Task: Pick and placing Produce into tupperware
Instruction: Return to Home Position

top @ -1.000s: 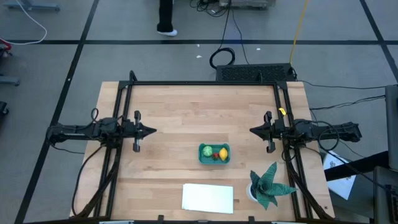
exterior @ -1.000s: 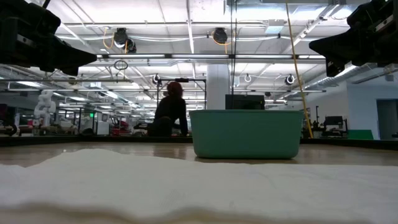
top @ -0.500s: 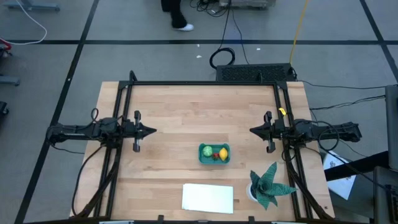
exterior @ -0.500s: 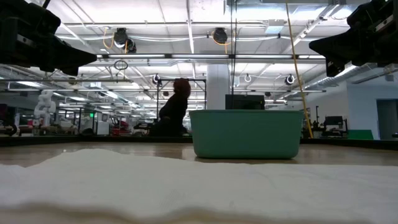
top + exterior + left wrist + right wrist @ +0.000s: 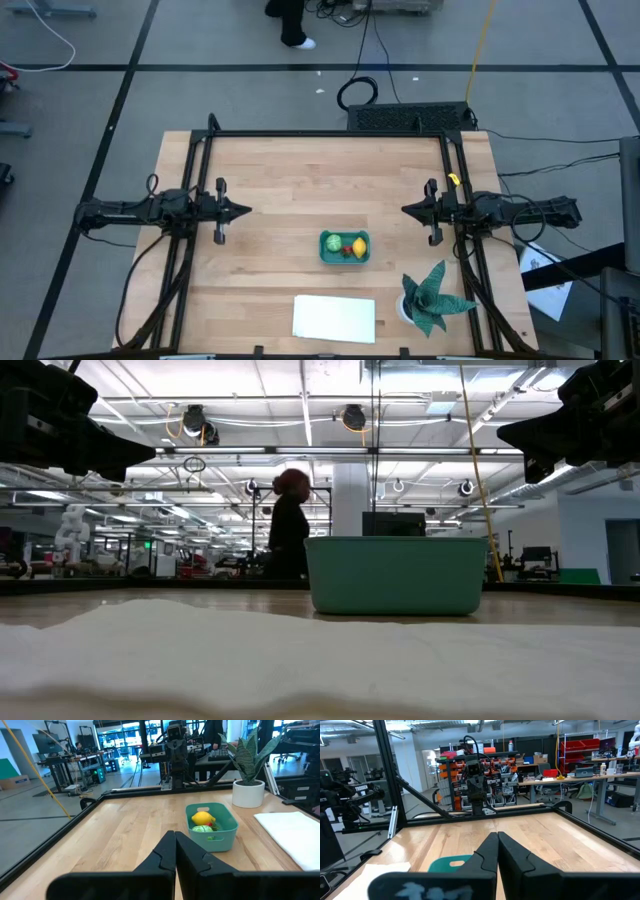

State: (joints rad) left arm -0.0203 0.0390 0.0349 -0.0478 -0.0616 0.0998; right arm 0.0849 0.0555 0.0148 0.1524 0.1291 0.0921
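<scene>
The teal tupperware (image 5: 345, 247) stands on the table near its middle, also seen in the low view (image 5: 396, 575) and the left wrist view (image 5: 211, 826). Inside it lie the yellow lemon-like piece (image 5: 358, 246), the light-green round piece (image 5: 332, 243) and the small red piece (image 5: 348, 252). My left gripper (image 5: 247, 211) hovers shut over the table's left side, well away from the tub. My right gripper (image 5: 405, 210) hovers shut over the right side, beyond the tub. In the right wrist view only the tub's rim (image 5: 451, 863) shows.
A flat white sheet (image 5: 334, 317) lies near the table's near edge. A spiky green plant in a white pot (image 5: 432, 298) stands at the near right corner. A black frame (image 5: 330, 133) borders the table. A person (image 5: 288, 530) stands in the room beyond.
Both arms have kept still. Only the person in the room beyond the table has moved, straightening up and walking.
</scene>
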